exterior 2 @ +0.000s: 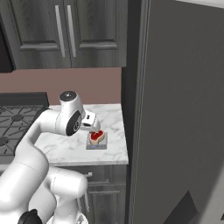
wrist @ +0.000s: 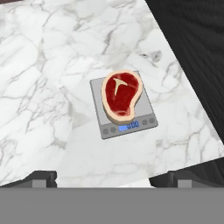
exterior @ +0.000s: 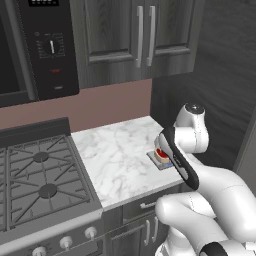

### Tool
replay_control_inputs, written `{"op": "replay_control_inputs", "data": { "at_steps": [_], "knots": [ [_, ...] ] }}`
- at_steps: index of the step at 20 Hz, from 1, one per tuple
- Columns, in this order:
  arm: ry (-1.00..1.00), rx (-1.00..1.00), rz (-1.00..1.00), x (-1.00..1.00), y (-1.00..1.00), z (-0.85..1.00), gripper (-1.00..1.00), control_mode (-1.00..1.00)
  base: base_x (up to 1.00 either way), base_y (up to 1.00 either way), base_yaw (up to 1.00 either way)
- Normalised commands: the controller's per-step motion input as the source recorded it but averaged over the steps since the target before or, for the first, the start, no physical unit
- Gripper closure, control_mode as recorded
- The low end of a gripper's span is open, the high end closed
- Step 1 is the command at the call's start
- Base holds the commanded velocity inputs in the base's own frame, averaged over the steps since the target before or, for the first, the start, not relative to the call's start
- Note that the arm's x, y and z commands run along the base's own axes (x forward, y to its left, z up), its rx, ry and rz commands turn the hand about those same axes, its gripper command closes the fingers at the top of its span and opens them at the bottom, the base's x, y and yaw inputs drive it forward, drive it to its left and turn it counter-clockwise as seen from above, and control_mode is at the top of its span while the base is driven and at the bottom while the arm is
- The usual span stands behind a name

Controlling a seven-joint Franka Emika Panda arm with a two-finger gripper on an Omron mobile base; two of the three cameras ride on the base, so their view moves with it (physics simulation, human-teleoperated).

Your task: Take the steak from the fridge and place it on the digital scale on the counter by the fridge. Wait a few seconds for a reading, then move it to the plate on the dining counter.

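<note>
Near the right end of the counter [exterior 2: 65,146], close to its front edge and just beside the tall grey fridge [exterior 2: 183,109], the digital scale [wrist: 105,124] sits flat with the steak [wrist: 121,95] lying on its top, the blue display strip showing along the scale's near side. The gripper [wrist: 111,177] hangs above them, clear of the meat, and its fingertips [wrist: 41,177] stand wide apart at the bottom corners of the hand view, so the jaws are open and hold nothing.

So the fetching from the fridge and the weighing placement look done: the steak rests on the scale, released. What remains, by my reckoning, is the short wait for a reading, then a fresh grasp of the steak and the carry to the plate on the dining counter.
</note>
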Motion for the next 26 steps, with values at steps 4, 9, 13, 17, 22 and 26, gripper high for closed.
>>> {"op": "replay_control_inputs", "data": {
  "at_steps": [4, 9, 13, 17, 22, 26],
  "knots": [
    [0.0, 0.0, 0.0, 0.0, 0.0, 0.0, -1.0, -1.0, 0.0, 0.0, 0.0],
    [0.0, 0.0, 0.0, 0.0, 0.0, 0.0, -1.0, -1.0, 0.0, 0.0, 0.0],
    [0.0, 0.0, 0.0, 0.0, 0.0, 0.0, -1.0, -1.0, 0.0, 0.0, 0.0],
    [0.0, 0.0, 0.0, 0.0, 0.0, 0.0, -1.0, -1.0, 0.0, 0.0, 0.0],
    [0.0, 0.0, 0.0, 0.0, 0.0, 0.0, -1.0, -1.0, 0.0, 0.0, 0.0],
    [0.0, 0.0, 0.0, 0.0, 0.0, 0.0, -1.0, -1.0, 0.0, 0.0, 0.0]
  ]
}}
